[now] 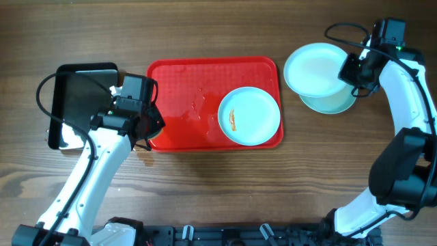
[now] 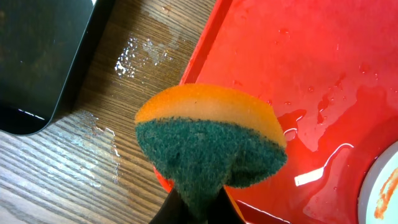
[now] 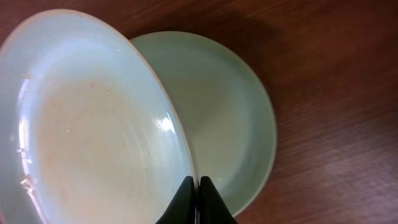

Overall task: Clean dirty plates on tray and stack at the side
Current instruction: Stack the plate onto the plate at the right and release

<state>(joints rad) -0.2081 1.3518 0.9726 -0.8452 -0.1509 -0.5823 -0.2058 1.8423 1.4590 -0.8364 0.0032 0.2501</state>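
Sponge [image 2: 208, 143], orange over green, sat clamped tight in the left claw [image 2: 196, 208] above the wet left edge of the red tray [image 1: 184, 82]. One smeared plate [image 1: 249, 116] lay on that tray's right half. Beyond, right of the tray, the right claw [image 3: 198, 199] pinched the rim of a tilted plate [image 3: 93, 124] over a third plate [image 3: 230, 124] on the desk [image 1: 205, 184].

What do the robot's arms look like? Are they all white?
Mostly white, not all. The left arm and right arm have smooth white tube-shaped parts joined by chunky black joints. A thin black cable loops beside the left one, and a second cable curls above the right. The left gripper and right gripper are black, each with two narrow fingers.
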